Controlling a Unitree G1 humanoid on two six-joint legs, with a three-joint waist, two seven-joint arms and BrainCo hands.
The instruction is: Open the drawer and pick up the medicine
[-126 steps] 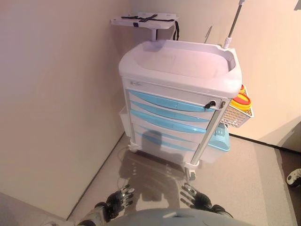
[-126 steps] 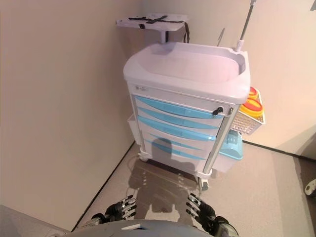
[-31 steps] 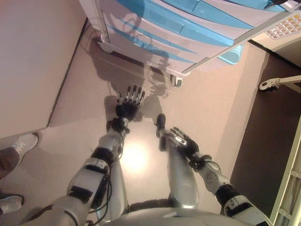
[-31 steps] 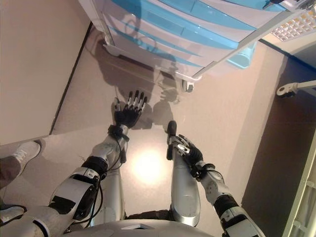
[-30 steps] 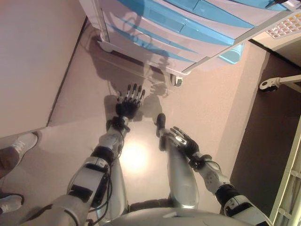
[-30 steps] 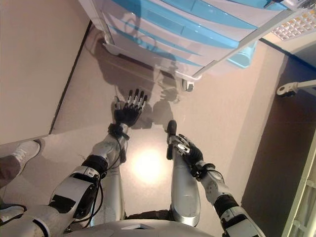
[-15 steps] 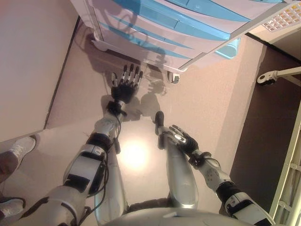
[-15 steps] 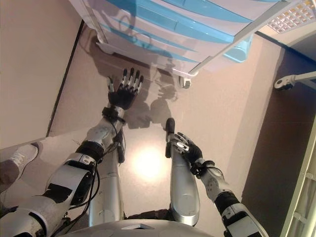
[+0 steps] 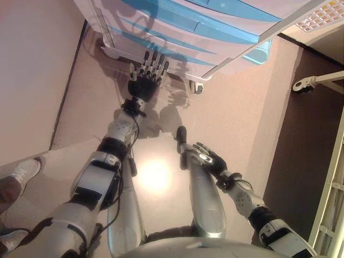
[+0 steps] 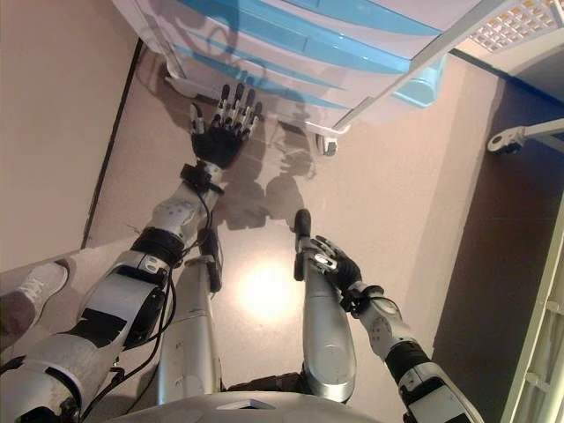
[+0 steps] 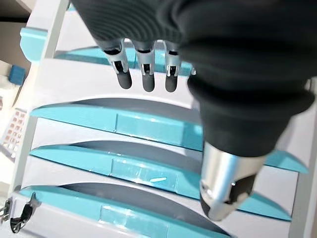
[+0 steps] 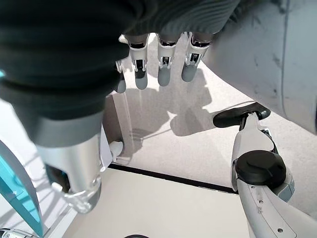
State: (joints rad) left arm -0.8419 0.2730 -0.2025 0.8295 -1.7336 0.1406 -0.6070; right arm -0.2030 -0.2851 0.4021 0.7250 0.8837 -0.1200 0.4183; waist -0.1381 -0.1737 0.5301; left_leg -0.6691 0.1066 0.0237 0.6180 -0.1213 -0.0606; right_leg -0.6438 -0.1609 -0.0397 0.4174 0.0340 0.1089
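Left hand [image 9: 144, 85] extended forward, fingers straight, spread. Right hand [image 9: 208, 162] low at side, fingers relaxed, empty.

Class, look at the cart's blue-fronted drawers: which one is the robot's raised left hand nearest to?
A middle drawer, above the lowest blue band. The left hand, fingers straight, reaches up toward it; the other drawers sit above and below it.
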